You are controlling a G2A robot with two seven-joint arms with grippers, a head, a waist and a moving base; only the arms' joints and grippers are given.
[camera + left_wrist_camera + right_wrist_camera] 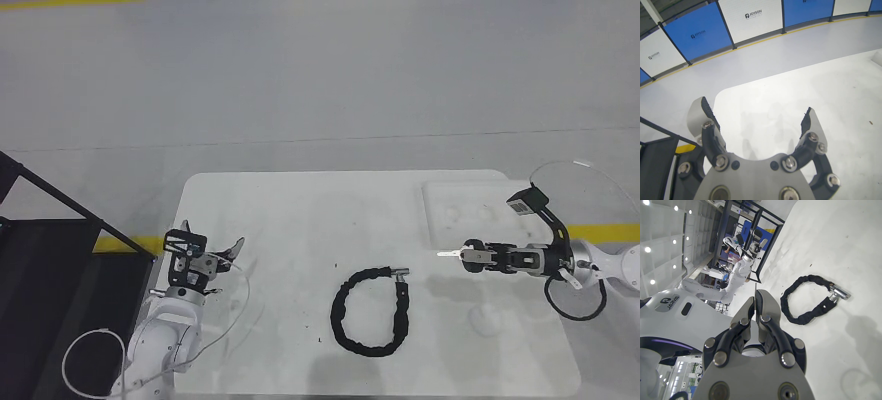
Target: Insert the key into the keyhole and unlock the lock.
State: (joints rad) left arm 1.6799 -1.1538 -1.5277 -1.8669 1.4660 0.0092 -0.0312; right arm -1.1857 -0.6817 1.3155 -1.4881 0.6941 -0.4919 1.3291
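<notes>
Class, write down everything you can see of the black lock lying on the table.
The lock is a thick flexible loop in a black fabric sleeve. It lies flat near the middle of the white table. Its two ends meet at a shiny silver metal cylinder, so the loop looks closed and locked. Only the table touches it. The right hand, gripping the key, is off to one side, apart from it.

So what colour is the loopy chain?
The chain is black, best seen in the right wrist view.
</notes>
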